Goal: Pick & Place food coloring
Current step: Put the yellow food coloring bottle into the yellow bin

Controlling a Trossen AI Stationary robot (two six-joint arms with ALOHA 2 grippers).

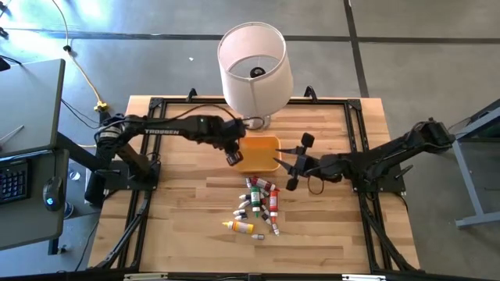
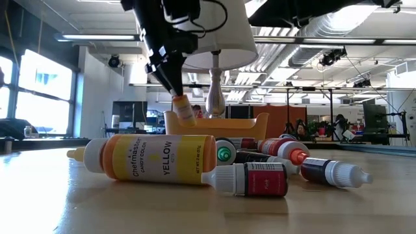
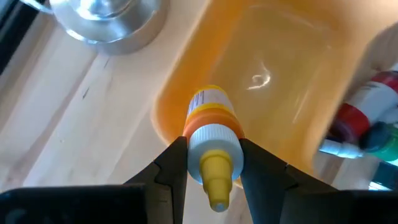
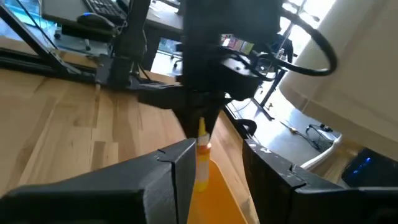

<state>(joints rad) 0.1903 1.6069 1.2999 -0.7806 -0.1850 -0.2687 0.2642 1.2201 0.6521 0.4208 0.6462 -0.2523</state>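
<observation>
A small yellow-capped food coloring bottle (image 3: pixel 213 140) is clamped between the two fingers of the left tool (image 3: pixel 211 163), its pointed cap toward the wrist and its labelled body hanging down over the orange tray (image 3: pixel 292 81). In the high view this bottle is held above the tray's 9 o'clock edge, clear of the tray floor as far as can be told. The rest of the food coloring bottles (image 1: pixel 260 204) are lying in a loose heap on the wooden surface (image 1: pixel 180 211) at the tray's 6 o'clock, with one large yellow bottle (image 2: pixel 146 157) lying on its side at the heap's 7 o'clock. The tray is set just beside the base of a white lampshade lamp (image 1: pixel 251 62), which stands at its 12 o'clock. The right tool (image 1: pixel 298 161) is held at the tray's 3 o'clock edge, fingers apart and nothing seen between them, pointed toward the left tool.
</observation>
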